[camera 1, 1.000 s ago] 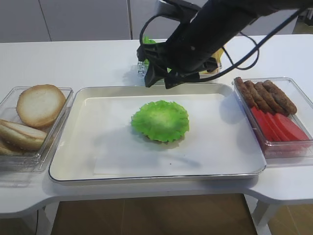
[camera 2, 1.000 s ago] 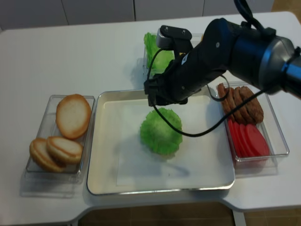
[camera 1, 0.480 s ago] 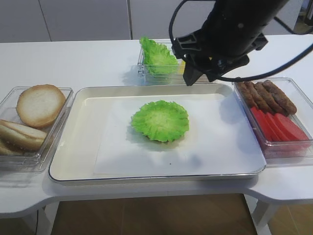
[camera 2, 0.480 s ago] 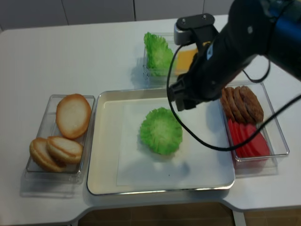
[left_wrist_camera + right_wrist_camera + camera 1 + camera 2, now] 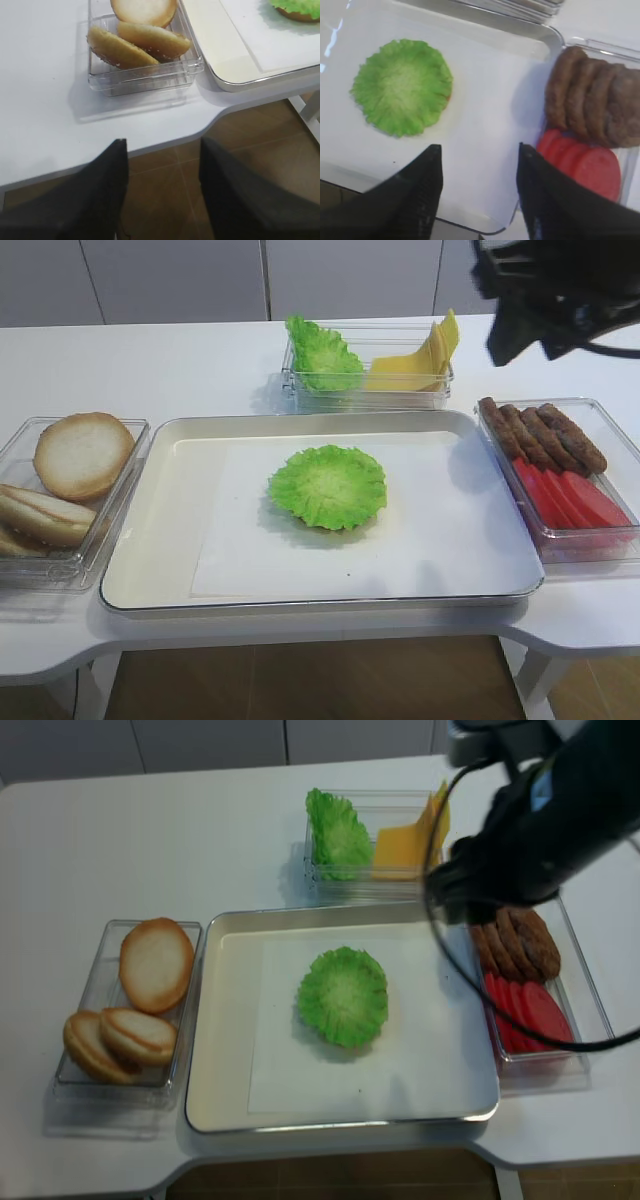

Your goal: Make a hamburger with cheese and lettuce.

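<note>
A frilly green lettuce (image 5: 327, 486) leaf lies mid-tray, covering the hamburger bun, whose brown rim (image 5: 300, 16) just peeks out under it. More lettuce (image 5: 320, 352) and the yellow cheese (image 5: 415, 365) slices stand in a clear box behind the tray. My right gripper (image 5: 479, 147) is open and empty. It hangs high over the tray's right part, near the meat box. The right arm (image 5: 540, 830) fills the upper right of the high views. My left gripper (image 5: 162, 141) is open and empty, off the table's front left edge, near the bun box.
The lettuce rests on white paper in a cream tray (image 5: 165, 540). A clear box of bun halves (image 5: 70, 470) sits to the left. On the right, another box holds brown patties (image 5: 545, 435) and red slices (image 5: 570, 500).
The right arm has swung up and to the right, from above the tray's back edge to the meat box side, uncovering the lettuce and cheese box. The leaf on the tray stays put.
</note>
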`<state>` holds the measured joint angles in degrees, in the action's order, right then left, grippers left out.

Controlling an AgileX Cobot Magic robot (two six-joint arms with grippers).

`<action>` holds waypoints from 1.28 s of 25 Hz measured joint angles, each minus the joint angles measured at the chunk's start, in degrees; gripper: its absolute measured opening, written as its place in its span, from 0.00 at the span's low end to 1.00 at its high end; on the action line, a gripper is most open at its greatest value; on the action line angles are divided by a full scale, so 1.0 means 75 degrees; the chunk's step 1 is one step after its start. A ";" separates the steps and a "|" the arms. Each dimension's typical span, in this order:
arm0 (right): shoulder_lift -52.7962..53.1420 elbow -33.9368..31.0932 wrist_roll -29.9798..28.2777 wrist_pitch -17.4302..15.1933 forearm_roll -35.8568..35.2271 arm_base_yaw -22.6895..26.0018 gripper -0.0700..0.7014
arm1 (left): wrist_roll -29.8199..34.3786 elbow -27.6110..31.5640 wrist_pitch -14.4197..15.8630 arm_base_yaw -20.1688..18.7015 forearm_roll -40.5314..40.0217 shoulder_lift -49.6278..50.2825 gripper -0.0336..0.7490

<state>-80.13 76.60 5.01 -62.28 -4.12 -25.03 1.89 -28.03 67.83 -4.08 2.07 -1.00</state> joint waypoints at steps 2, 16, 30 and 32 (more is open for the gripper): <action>0.0311 -0.0271 -0.0162 0.0000 -0.0208 0.0633 0.56 | 0.0000 0.0000 0.0000 0.0000 0.0000 0.0000 0.48; 0.3199 -0.2099 -0.0868 -0.0210 -0.0662 0.3250 0.56 | 0.0000 0.0000 0.0000 0.0000 0.0000 0.0000 0.48; 0.6501 -0.3808 -0.0839 -0.1108 -0.0398 0.3276 0.56 | 0.0000 0.0000 0.0000 0.0000 0.0000 0.0000 0.48; 0.7085 -0.4169 -0.0839 -0.1130 -0.0385 0.3276 0.56 | 0.0000 0.0000 0.0000 0.0000 0.0000 0.0000 0.48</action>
<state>-27.00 45.34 -1.29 -70.76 -7.01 -0.46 1.89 -28.03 67.83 -4.08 2.07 -1.00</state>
